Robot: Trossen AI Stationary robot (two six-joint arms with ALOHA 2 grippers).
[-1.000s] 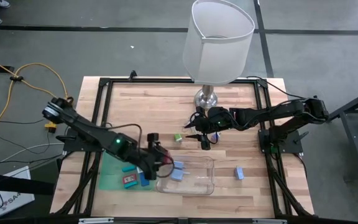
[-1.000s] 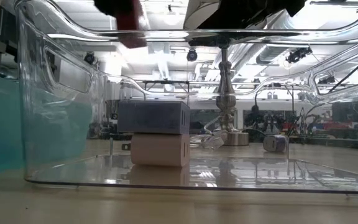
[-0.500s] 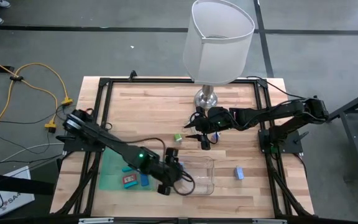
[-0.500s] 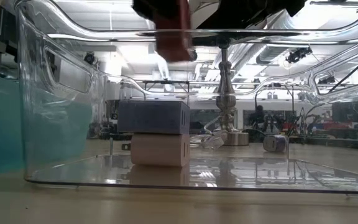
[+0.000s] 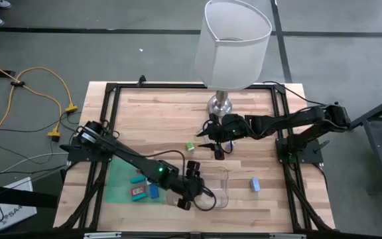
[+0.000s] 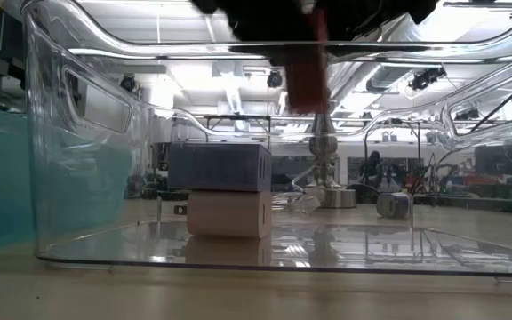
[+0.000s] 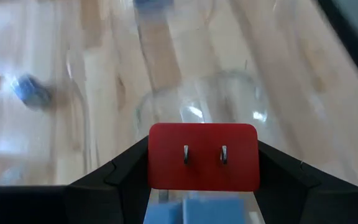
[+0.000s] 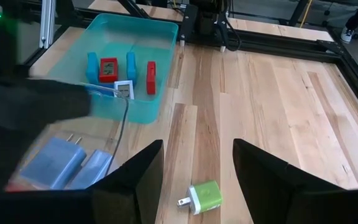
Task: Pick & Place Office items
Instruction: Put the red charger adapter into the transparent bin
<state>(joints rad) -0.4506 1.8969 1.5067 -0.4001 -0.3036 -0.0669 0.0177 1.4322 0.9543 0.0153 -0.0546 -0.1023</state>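
Left gripper [image 7: 202,186] clamped on a red block-shaped charger [image 7: 203,156], two metal prongs facing out, held above the clear plastic tray [image 5: 223,178]; in the low view the red piece [image 6: 307,71] hangs high over the tray floor, its top cut off by the dark gripper body. In the overhead view the arm covers the red piece and most of the tray's left half. One blue charger lies on the tray floor with another resting on it, side by side in the right wrist view; through the tray wall at table height they read as a grey-blue block [image 6: 220,167] over a pale one. Tray is glossy, rounded corners, heavy glare. Left of it the flat teal tray [image 8: 138,56] holds red and blue stick-shaped pieces plus a small red-and-white block [image 8: 109,70]; its far edge is partly hidden behind the left arm. Green plug cube [image 8: 204,196] sits loose on the wood table [image 5: 158,113], another blue block [image 5: 254,184] right of the clear tray. Right gripper [image 5: 217,151] hovers near the lamp's silver base [image 5: 220,105], fingers spread and holding nothing. Lamp shade [image 5: 234,41] blocks the table's far edge.
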